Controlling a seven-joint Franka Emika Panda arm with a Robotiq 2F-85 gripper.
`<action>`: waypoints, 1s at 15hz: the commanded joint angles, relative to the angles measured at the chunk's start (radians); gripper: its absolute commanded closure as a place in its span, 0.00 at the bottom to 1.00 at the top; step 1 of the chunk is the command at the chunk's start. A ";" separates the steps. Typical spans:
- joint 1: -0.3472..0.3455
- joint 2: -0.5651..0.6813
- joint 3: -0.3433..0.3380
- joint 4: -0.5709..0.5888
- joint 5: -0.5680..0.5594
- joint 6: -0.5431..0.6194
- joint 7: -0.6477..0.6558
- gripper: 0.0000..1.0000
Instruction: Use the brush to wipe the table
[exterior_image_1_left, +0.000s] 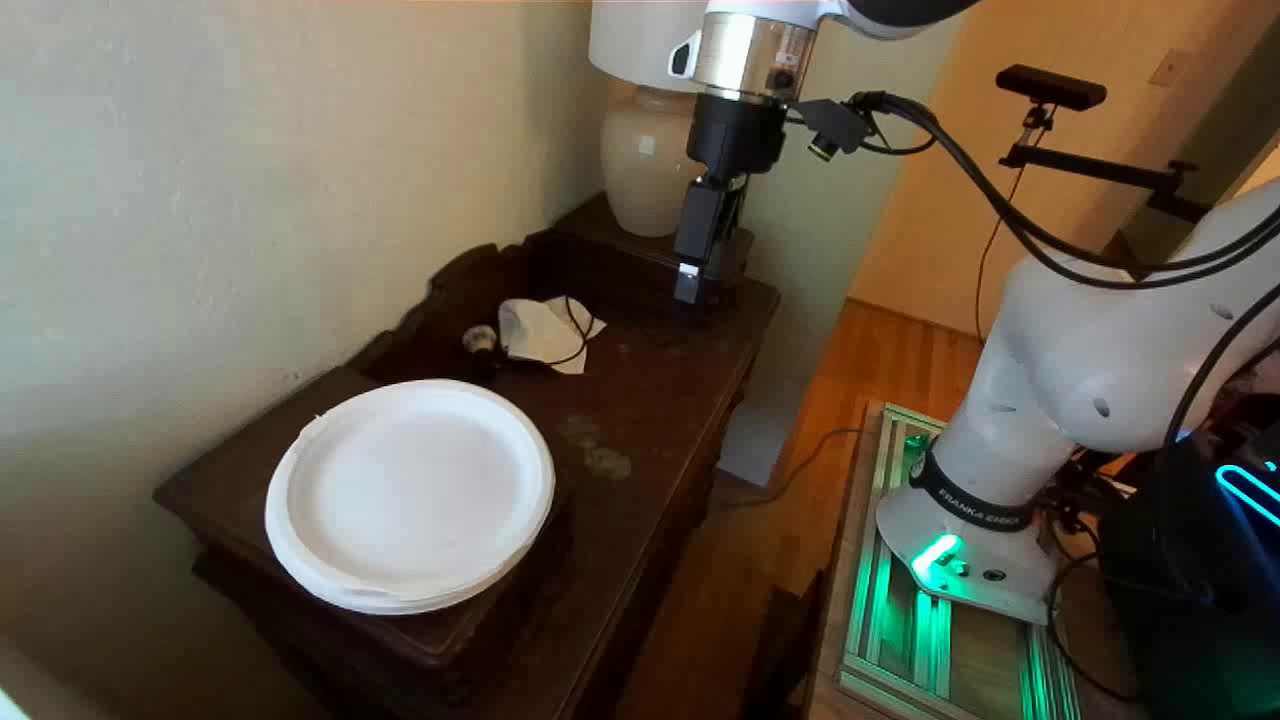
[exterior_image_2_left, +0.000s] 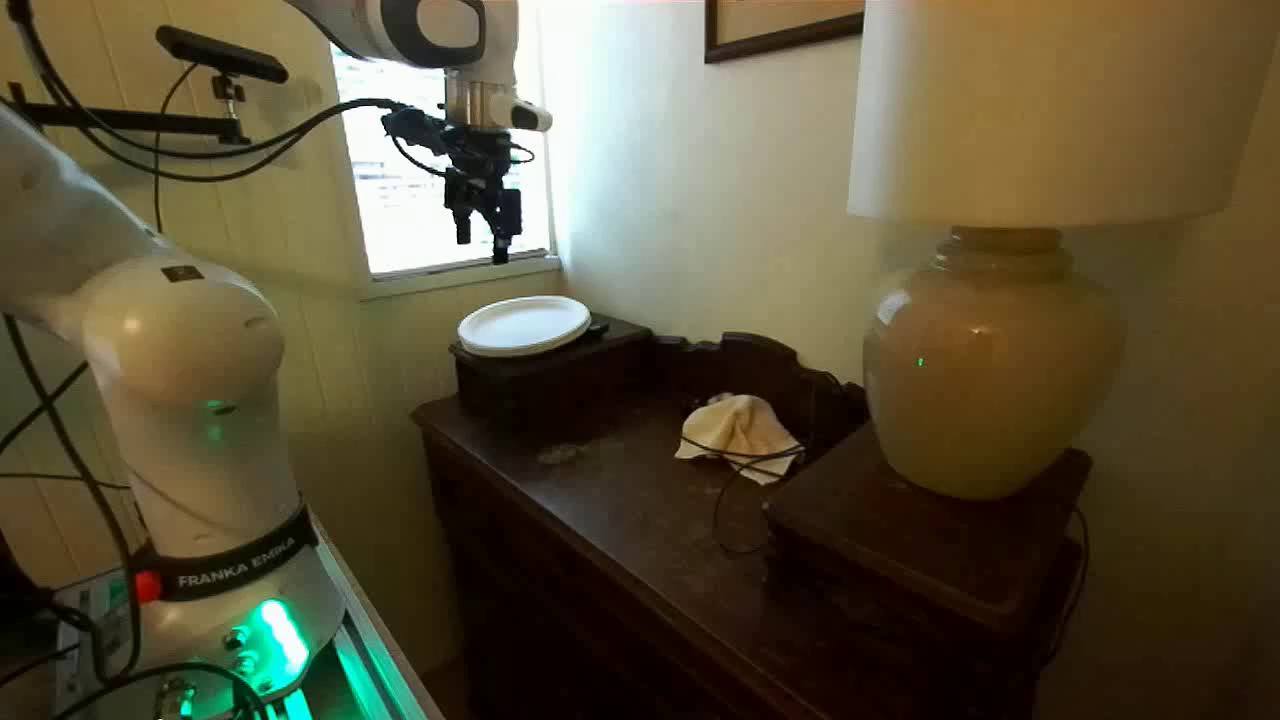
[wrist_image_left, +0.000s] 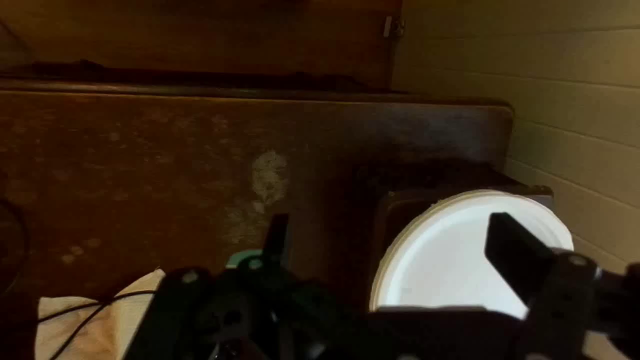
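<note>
Gripper (exterior_image_2_left: 482, 250): fingers apart, nothing held, higher than the table (exterior_image_1_left: 655, 400). What I take for the brush (exterior_image_1_left: 480, 338) lies beside the cloth (exterior_image_1_left: 535, 332). Risk on pickup, in my judgement: I close on cloth or snag the cord (wrist_image_left: 106, 303), since both lie near the brush.

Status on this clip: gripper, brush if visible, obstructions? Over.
Gripper open, nothing gripped, above the dresser. Possible brush: small, pale-headed, beside the crumpled cloth; identity unclear. Possibly in the way: cable across the cloth, white plates on the dresser.
</note>
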 joint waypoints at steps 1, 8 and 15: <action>-0.012 0.000 0.010 0.003 0.006 -0.004 -0.006 0.00; -0.012 0.000 0.010 0.003 0.006 -0.004 -0.006 0.00; -0.116 0.156 0.051 0.009 -0.033 0.196 0.195 0.00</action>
